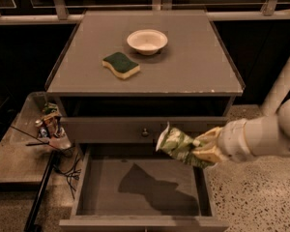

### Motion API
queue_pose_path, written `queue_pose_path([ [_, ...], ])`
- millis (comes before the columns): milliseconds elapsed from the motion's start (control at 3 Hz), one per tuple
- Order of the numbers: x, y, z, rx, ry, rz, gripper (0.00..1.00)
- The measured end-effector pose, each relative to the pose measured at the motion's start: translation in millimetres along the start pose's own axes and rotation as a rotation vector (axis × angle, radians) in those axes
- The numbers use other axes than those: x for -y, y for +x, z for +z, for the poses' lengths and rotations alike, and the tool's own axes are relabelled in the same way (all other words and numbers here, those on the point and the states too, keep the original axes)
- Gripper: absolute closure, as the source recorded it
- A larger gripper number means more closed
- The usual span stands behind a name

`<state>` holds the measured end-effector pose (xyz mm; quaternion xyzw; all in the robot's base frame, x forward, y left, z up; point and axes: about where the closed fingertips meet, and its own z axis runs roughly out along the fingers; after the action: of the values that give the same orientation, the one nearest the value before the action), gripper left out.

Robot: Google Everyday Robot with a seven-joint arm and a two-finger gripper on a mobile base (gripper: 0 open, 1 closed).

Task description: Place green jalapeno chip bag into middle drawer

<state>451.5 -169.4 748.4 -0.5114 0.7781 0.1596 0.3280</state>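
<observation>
My gripper (205, 151) clamps the chip bag (176, 143) above the open drawer (101, 197), right side, so release should drop it inside.

no legible text anywhere, chip bag (176, 144) in jaws above middle drawer (111, 202)

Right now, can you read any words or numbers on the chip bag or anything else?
Chip bag, held in the gripper above the open drawer: its print cannot be read.
Small items on the low side table: labels cannot be read.
Sponge and bowl: no text.
</observation>
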Motion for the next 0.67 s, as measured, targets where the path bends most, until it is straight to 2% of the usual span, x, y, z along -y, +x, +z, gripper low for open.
queue_pose_path([
  [333,-12.8,36.2,49.3,0.004,-0.059,0.028,1.00],
  [667,-17.6,58.5,84.3,0.040,-0.058,0.035,1.00],
])
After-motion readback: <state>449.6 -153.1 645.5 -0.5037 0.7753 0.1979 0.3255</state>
